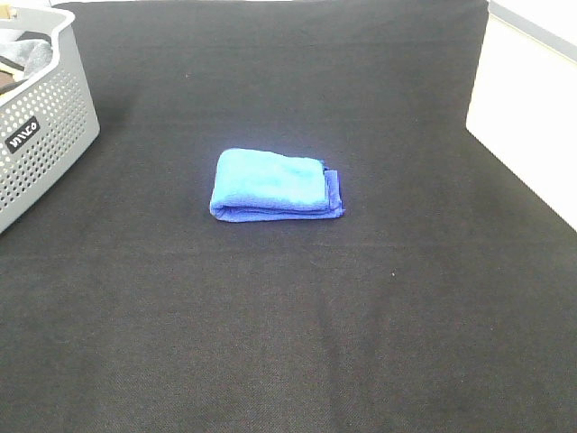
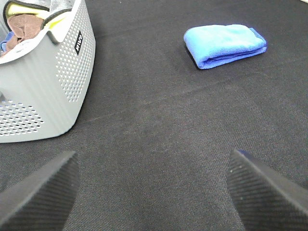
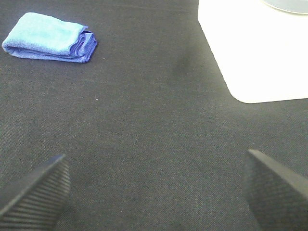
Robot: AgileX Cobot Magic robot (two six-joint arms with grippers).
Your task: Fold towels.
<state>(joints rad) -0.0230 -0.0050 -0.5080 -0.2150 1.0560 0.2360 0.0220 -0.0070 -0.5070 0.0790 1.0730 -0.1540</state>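
You've got one blue towel (image 1: 275, 185) folded into a compact rectangle, lying flat near the middle of the black tabletop (image 1: 297, 325). In the high view its layered edges show along the near side and stick out a little at the right end. Nothing touches it.

Left gripper (image 2: 151, 192): jaws spread wide, nothing between them, hovering over bare cloth. You see the towel well ahead of it in the left wrist view, and the grey perforated basket (image 1: 41, 135) off to one side. The basket sits at the far left of the tabletop, well apart from the towel, with bunched fabric (image 2: 26, 24) inside: brown, yellow, grey bits.

Right gripper (image 3: 154, 192): jaws also released and empty, over bare tabletop. The towel is well ahead of it too, and a white surface (image 3: 255, 53) lies beyond the cloth's edge on that side.

Neither arm shows in the high view.
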